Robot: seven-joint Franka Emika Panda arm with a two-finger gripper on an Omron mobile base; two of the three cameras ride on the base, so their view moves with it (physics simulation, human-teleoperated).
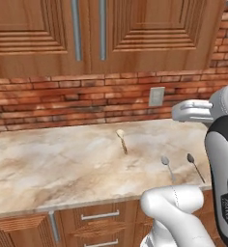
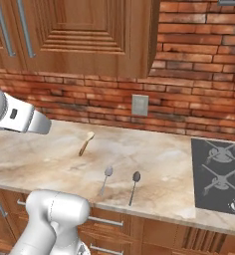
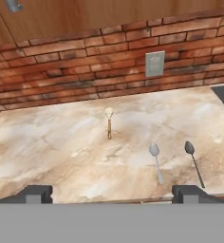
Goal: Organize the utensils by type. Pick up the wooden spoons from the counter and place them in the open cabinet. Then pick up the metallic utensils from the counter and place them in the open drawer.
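Nothing is sorted yet, as far as I can judge; all three utensils lie on the counter [image 3: 52, 142]. Taking the wall outlet [image 3: 154, 64] as my mark: the wooden spoon [image 3: 108, 122], cream bowl and brown handle, lies left and forward of it. The two metallic utensils [image 3: 156, 160] lie forward, near the counter edge, the right one's handle darker. My gripper [image 3: 112, 193] is spread wide and empty.

The bench [image 3: 47, 142] lies open around the wooden spoon [image 3: 108, 123], which sits well apart from the two metal spoons [image 3: 156, 161] near the front edge. Brick wall [image 3: 76, 71] and closed upper cabinets [image 1: 87, 34] bound the space behind and above.
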